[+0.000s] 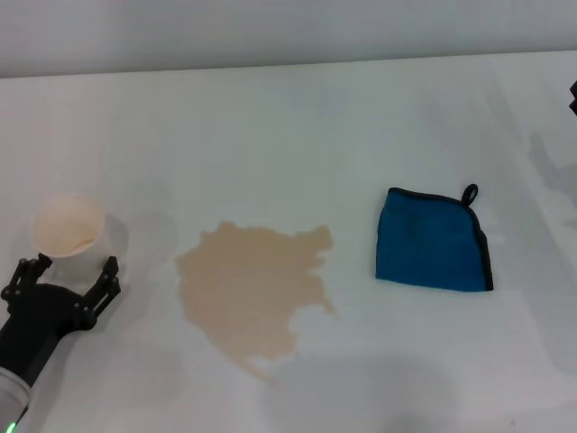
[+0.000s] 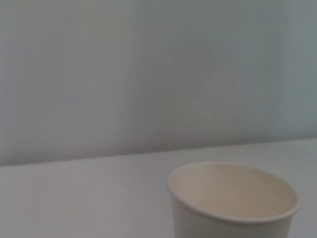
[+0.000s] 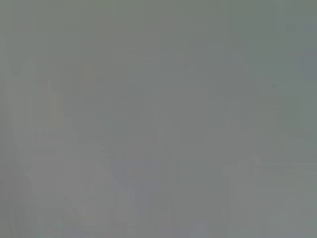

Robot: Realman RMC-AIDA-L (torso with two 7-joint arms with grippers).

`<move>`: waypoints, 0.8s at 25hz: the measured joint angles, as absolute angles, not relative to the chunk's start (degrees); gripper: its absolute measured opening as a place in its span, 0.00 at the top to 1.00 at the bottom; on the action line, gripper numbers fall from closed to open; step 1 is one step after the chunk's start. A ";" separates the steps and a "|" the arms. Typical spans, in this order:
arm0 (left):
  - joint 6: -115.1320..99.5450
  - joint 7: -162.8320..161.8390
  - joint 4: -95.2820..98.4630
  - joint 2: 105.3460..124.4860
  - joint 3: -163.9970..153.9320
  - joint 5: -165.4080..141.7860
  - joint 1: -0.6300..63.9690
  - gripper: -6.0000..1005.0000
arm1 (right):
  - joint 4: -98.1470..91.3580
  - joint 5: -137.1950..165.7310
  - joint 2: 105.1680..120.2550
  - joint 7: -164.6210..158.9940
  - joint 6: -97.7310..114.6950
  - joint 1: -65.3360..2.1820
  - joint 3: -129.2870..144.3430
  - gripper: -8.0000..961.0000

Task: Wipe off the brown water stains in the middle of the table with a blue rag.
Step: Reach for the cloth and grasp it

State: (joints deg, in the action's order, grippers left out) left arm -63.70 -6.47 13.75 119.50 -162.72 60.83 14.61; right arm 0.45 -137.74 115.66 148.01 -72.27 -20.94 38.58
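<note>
Stain (image 1: 255, 298): table (image 1: 270, 126) centre, unwiped. Rag (image 1: 433, 242): 3 o'clock of stain, untouched — pickup pending. Left gripper (image 1: 70, 271): spread, empty, beside cup (image 1: 70, 225). Right gripper: unseen — must reach rag.

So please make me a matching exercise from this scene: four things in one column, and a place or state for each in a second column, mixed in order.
Things:
1. blue rag
2. brown water stains
3. paper cup
4. left end effector

Places or states:
A. open, just in front of the cup
B. spread in the middle of the table
C. upright at the robot's left
D. lying flat, to the right of the stain

Pairs: 1-D, 2-B, 3-C, 4-A
</note>
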 joint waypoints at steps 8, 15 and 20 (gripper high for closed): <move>-65.17 -6.09 14.53 119.47 -162.80 60.56 11.97 0.12 | 0.54 -137.72 115.66 148.01 -72.35 -20.91 38.94 0.11; -69.61 -6.09 17.03 119.46 -162.91 60.06 8.25 0.12 | 0.69 -137.72 115.68 147.96 -72.35 -20.83 39.40 0.11; -75.18 -6.18 19.53 119.47 -162.94 57.42 5.15 0.12 | 0.74 -137.73 115.73 147.36 -72.38 -20.75 39.71 0.11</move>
State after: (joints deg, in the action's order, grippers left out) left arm -75.18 -6.18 19.53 119.47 -162.94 57.42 5.15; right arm 0.74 -137.73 115.73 147.36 -72.38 -20.75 39.71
